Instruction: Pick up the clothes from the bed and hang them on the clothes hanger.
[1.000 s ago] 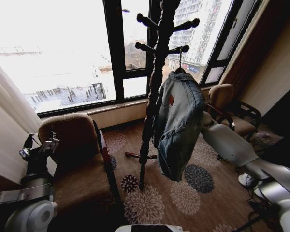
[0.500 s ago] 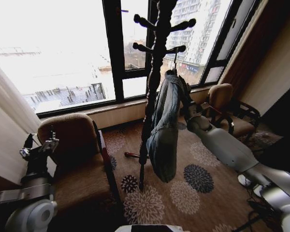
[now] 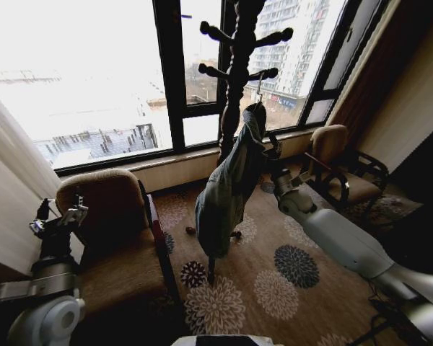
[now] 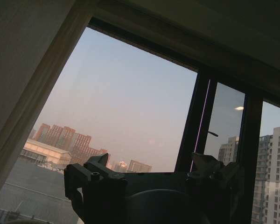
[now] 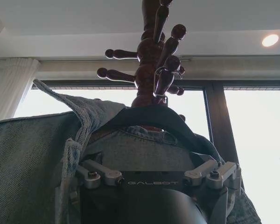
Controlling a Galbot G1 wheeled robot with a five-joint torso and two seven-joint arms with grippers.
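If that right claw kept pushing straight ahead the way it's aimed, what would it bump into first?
Most likely the jacket: the right gripper sits right up against its denim just below the hanger. Behind that stands the coat stand, though depth is hard to judge.

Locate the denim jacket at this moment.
In the head view the denim jacket hangs centre frame on a black hanger hooked over a peg of the wooden coat stand, with the right gripper beside its collar.

Coat stand (image 3: 234,86) before the window (image 3: 115,72), jacket (image 3: 227,191) on a hanger (image 5: 144,116) hooked over a stand peg, armchair (image 3: 119,231) left of stand, second armchair (image 3: 339,162) right, right end effector (image 3: 273,155) just beside the jacket, left end effector (image 3: 58,216) raised by the left armchair
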